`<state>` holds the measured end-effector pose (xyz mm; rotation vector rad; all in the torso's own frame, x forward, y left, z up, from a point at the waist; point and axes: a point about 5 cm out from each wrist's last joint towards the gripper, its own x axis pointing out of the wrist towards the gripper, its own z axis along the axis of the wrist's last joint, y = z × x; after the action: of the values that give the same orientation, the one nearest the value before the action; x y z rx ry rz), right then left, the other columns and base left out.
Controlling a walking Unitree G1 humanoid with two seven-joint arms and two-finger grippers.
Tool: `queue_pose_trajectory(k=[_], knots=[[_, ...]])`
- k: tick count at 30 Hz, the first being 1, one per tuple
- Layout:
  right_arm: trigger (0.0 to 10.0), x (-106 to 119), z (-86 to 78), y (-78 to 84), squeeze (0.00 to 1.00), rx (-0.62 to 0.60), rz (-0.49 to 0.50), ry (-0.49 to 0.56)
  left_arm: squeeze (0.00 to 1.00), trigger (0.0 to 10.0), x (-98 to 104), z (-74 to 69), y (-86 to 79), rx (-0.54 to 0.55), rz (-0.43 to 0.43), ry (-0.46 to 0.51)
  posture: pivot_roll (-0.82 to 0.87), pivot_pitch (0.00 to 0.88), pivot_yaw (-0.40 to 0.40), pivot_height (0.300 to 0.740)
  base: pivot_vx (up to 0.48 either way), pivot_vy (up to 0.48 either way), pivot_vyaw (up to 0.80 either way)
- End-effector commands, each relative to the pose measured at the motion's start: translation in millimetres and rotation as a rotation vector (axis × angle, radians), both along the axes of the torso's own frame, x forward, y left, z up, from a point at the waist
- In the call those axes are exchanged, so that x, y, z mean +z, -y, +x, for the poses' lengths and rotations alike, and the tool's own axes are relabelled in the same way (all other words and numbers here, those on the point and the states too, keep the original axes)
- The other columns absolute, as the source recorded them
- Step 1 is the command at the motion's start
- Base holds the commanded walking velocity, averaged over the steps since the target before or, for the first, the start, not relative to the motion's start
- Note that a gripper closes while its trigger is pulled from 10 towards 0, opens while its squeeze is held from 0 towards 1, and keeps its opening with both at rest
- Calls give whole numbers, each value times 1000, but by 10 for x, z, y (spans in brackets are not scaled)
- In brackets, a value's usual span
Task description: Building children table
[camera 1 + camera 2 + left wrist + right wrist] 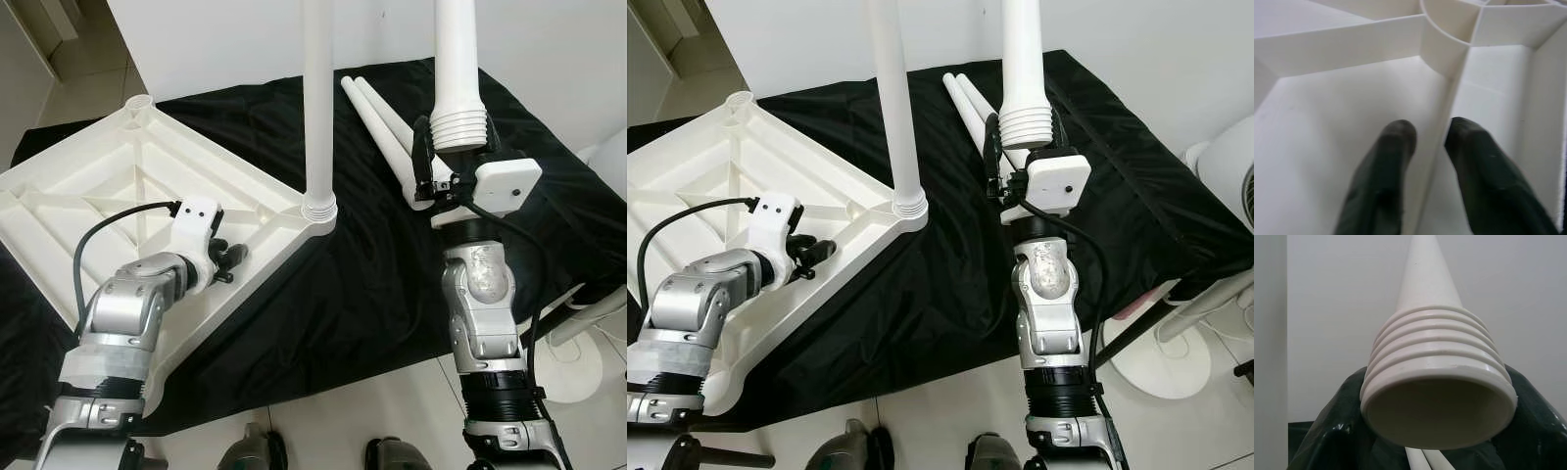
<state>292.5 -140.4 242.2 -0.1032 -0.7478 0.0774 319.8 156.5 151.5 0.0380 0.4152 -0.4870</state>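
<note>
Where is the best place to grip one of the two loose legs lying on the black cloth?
Grip a loose leg at mid-shaft, coming from above with fingers across it. It lies flat and the shaft is smooth; the pair touch, so take the outer side.

I see smooth, faintly glossy white plastic on the upturned tabletop (118,186) and the threaded leg (1437,382), a matt black cloth (372,284) beneath them, brushed silver metal arms, and matt black rubbery fingers (1386,171)

Both upright table legs, the fitted leg (318,98) and the held leg (457,69), run out past the top edge. The tabletop (88,186) is cut off at the left.
</note>
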Motion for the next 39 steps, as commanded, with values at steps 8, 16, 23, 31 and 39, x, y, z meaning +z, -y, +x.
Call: queue_pose_trajectory(k=[8,16,23,31,39], knots=[[10000,91,-15,-48,0,4,1,40,0,0,-41,32,-24,351,146,58,-95,82,149,740,0,0,0],[10000,97,-11,-61,0,-13,15,42,0,0,-36,69,96,424,134,83,-98,79,154,740,0,0,0],[10000,94,1,-66,0,-23,32,37,1000,10000,199,129,424,192,-26,243,-89,81,140,740,0,0,0],[10000,74,13,-48,0,-26,36,28,1000,10000,414,79,490,61,-59,386,-79,86,130,740,0,0,0],[10000,49,33,-36,0,-23,38,14,0,10000,714,-57,378,-56,-145,573,-55,98,99,740,0,0,0]])
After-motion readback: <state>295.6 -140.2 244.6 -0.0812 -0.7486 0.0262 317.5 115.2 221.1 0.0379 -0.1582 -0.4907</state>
